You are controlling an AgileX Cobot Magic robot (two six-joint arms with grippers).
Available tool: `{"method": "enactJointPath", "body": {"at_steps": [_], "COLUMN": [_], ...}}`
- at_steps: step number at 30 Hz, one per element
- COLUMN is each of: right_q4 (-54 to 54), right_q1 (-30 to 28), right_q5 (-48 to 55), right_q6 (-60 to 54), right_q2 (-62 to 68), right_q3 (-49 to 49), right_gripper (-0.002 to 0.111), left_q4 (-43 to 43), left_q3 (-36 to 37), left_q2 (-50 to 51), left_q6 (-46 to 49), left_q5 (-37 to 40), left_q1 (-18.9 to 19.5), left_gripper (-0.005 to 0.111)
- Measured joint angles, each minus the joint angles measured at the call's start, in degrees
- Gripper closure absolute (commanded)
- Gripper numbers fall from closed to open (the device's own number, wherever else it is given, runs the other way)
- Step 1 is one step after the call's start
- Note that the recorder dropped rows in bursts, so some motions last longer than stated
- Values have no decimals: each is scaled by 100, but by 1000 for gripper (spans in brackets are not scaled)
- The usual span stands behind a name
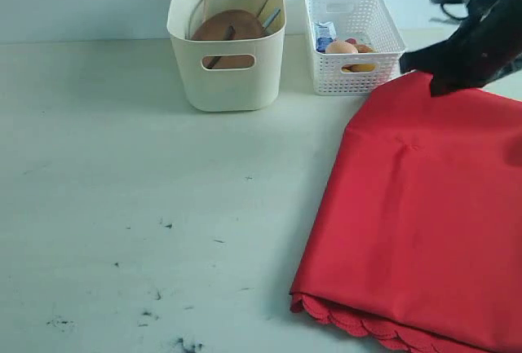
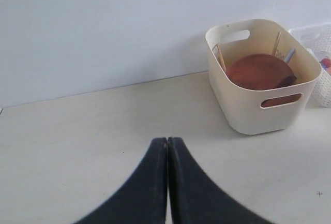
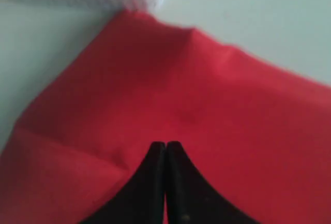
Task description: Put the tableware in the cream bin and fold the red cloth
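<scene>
Plainly, the right hand is closed over the red cloth; the left hand is closed, empty.

White lattice basket, egg
</scene>
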Motion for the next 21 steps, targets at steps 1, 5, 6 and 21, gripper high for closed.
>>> {"method": "enactJointPath", "body": {"at_steps": [1,5,6,21], "right_q4": [12,-89,-112,-1017], "right_q1": [27,-4,-58,-1848], "right_q5": [134,516,563,285], "right_q6": [-59,-189,-188,159], "right_q2": [154,649,719,1088], "right_q3": [0,0,0,-142], "right_gripper": [108,108,108,108], "left_q4": [9,-27,-27,-288], "left_q3": [50,160,172,335], "left_q2": [-75,-301,-332,-359], "left_q6": [-11,-22,-22,-22], "left_q5": [9,25,35,114], "left_q1": [0,0,0,0], "left_gripper": [104,104,104,104]}}
